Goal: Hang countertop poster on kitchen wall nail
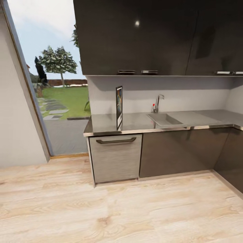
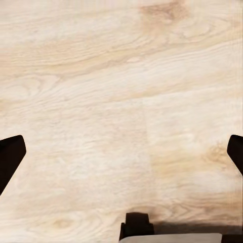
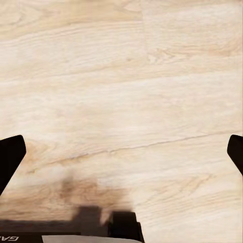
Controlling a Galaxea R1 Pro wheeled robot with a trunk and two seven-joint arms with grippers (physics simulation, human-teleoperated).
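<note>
The black-framed poster stands upright and nearly edge-on near the left end of the grey kitchen countertop, its colourful face turned to the right. In the left wrist view my left gripper is open, its dark fingertips wide apart over bare wooden floor. My right gripper is open too, with its fingertips spread above the floorboards and nothing between them. No nail can be made out on the light-grey wall.
An inset sink with a chrome tap lies right of the poster. Dark upper cabinets hang above, dark base cabinets and a grey drawer front below. A tall glass opening to a garden is at left.
</note>
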